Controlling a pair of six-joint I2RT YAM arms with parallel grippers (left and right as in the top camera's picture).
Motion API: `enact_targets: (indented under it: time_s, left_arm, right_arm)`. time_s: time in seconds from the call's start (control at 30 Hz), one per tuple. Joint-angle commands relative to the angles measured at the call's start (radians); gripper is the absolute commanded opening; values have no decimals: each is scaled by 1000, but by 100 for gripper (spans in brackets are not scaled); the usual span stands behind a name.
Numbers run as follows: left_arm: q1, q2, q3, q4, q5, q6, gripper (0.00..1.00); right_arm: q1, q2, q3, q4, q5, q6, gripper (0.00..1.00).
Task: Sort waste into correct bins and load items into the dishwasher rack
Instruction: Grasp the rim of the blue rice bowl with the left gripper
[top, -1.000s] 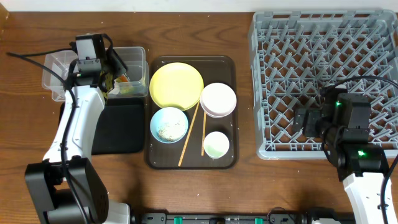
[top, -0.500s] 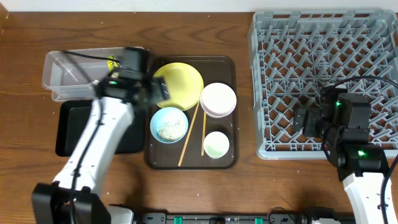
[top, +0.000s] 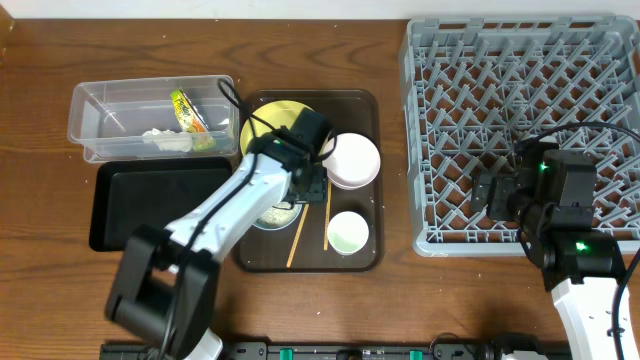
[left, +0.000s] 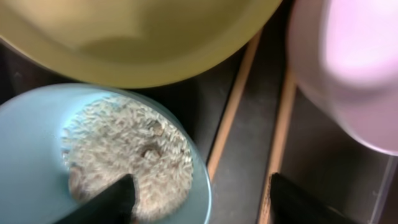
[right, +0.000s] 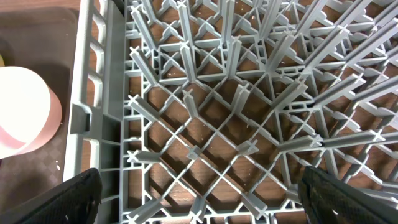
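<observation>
My left gripper (top: 308, 187) is open and low over the light blue bowl (top: 268, 214), which holds rice grains (left: 127, 149). In the left wrist view its fingers (left: 205, 202) straddle the bowl's right rim (left: 202, 186) and one wooden chopstick (left: 233, 112); the second chopstick (left: 280, 134) lies beside it. The yellow plate (top: 265, 125), pink bowl (top: 352, 160) and white cup (top: 347, 232) sit on the brown serving tray (top: 360, 105). The wrapper (top: 188, 108) and paper scrap (top: 165, 140) lie in the clear tub (top: 95, 110). My right gripper (right: 199, 193) is open over the grey rack (top: 520, 80).
The shallow black tray (top: 150, 205) lies in front of the clear tub, left of the serving tray. The rack's front-left wall (right: 87, 112) stands between my right gripper and the pink bowl (right: 25, 115). Bare wooden table shows along the front edge.
My left arm has swung right from the clear tub to the blue bowl on the serving tray. The wrapper now lies in the tub. The right arm has not moved.
</observation>
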Motion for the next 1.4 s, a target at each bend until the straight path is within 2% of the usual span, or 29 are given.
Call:
enact_targets:
  time_s: [0.0, 0.17, 0.27, 0.4, 0.47, 0.53, 0.63, 0.73, 1.37]
  left_arm:
    - [-2, 50, -11, 2, -9, -20, 57]
    - [-2, 95, -11, 11, -9, -20, 40]
    - [-2, 112, -11, 11, -9, -20, 34]
    - [-4, 116, -11, 11, -8, -20, 19]
    - [-4, 116, -11, 11, -8, -20, 19]
    - [-4, 115, -11, 10, -8, -20, 13]
    - [-4, 113, -10, 10, -9, -19, 13]
    - [-4, 102, -8, 6, -9, -19, 6]
    - [28, -221, -8, -46, -9, -8, 6]
  right_arm:
    - [13, -6, 20, -1, -5, 13, 99]
    - [13, -6, 20, -2, -5, 13, 99]
    - [13, -6, 20, -2, -5, 12, 99]
    - [13, -6, 20, -2, -5, 13, 99]
    - [13, -6, 20, -2, -5, 12, 99]
    - [13, -6, 20, -2, -5, 13, 99]
    - [13, -6, 21, -5, -5, 12, 99]
    - [13, -6, 20, -8, -5, 12, 99]
    - [13, -6, 20, -9, -5, 12, 99]
